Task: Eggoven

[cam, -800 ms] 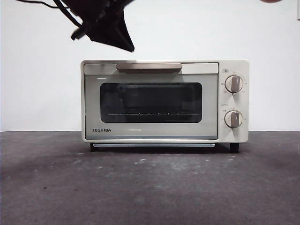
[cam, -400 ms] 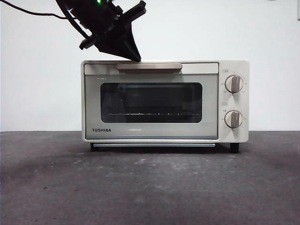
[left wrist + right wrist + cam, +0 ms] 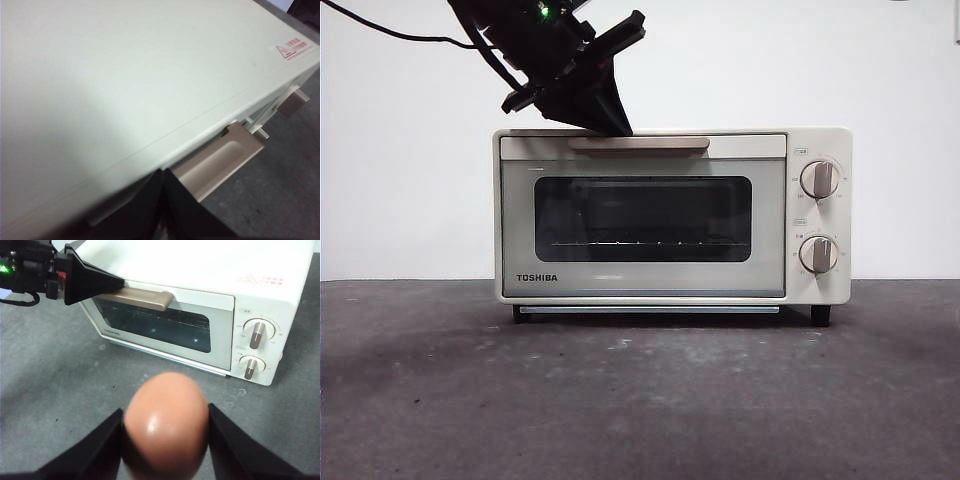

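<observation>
The cream TOSHIBA oven (image 3: 670,280) stands mid-table with its door closed. My left gripper (image 3: 620,128) reaches down from the upper left, and its shut jaws form a dark wedge. The wedge's tip rests at the left part of the tan handle (image 3: 640,142). In the left wrist view those jaws (image 3: 164,175) meet just behind the handle (image 3: 220,160), below the oven top (image 3: 125,75). My right gripper (image 3: 165,412) hovers in front of the oven (image 3: 220,300), shut on the reddish-brown egg (image 3: 166,422). The left gripper (image 3: 120,284) also shows there, at the handle (image 3: 145,297).
Two knobs (image 3: 818,179) (image 3: 817,254) sit on the oven's right panel. Dark grey tabletop (image 3: 640,400) stretches in front of the oven, and a white wall stands behind it. A black cable trails from the left arm at the upper left.
The left gripper has come down and to the right, from just above the oven to the handle's left part. The oven has not moved.
</observation>
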